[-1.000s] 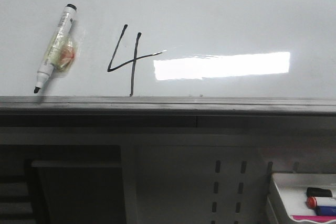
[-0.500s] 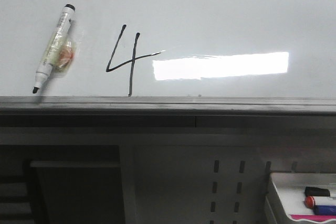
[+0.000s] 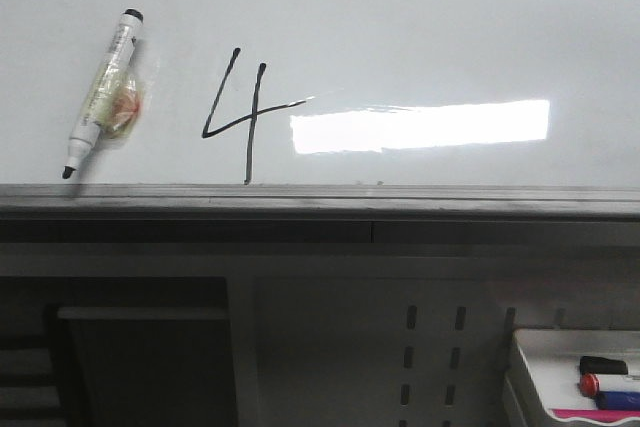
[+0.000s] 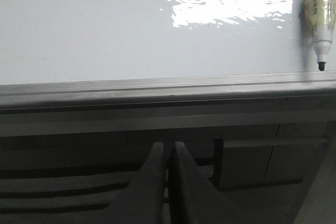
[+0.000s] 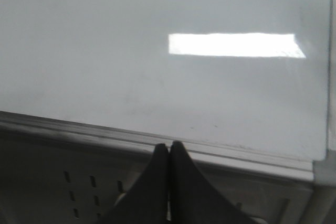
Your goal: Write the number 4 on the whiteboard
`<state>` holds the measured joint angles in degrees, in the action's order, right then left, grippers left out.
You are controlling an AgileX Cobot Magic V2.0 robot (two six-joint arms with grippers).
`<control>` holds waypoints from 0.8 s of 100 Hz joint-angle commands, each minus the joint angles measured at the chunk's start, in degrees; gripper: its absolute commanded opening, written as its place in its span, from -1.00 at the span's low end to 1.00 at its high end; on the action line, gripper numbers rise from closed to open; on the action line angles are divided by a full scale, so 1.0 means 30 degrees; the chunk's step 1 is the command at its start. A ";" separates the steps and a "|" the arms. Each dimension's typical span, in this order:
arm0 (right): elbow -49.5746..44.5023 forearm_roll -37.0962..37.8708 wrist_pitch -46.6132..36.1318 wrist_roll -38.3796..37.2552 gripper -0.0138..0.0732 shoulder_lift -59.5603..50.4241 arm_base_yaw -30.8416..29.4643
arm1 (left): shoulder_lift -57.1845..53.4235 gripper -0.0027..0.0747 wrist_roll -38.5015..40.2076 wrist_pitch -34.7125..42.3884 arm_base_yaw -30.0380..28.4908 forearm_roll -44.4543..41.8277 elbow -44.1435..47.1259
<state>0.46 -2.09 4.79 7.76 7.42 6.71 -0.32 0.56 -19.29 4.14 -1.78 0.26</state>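
The number 4 is sitting in thin black strokes on the whiteboard, its vertical stroke reaching almost to the grey edge rail, with a bright glare just beside its crossbar. A capless marker is lying tilted on the board near the digit, tip toward the rail and well beyond the left pincer. Both the left pincer and the right pincer are hanging off the board on the near side of the rail, each clenched on nothing with fingertips pressing together.

Whiteboard: number 4 drawn; marker apparently lying alongside.
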 commanded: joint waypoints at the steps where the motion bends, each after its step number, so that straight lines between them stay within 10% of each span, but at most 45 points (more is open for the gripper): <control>1: -0.0248 0.0493 -0.0855 -0.0062 -0.83 -0.0914 -0.0692 | -0.0493 -0.98 0.0054 0.0975 -0.0053 -0.0055 0.0638; 80: -0.0838 0.0597 0.4328 -0.0062 -0.83 -0.2961 -0.1275 | -0.0459 -0.98 0.0054 0.1013 -0.0053 -0.0055 0.0638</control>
<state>-0.90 -0.85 18.71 7.52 -0.50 3.30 -0.32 0.56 -19.29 4.14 -1.91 0.26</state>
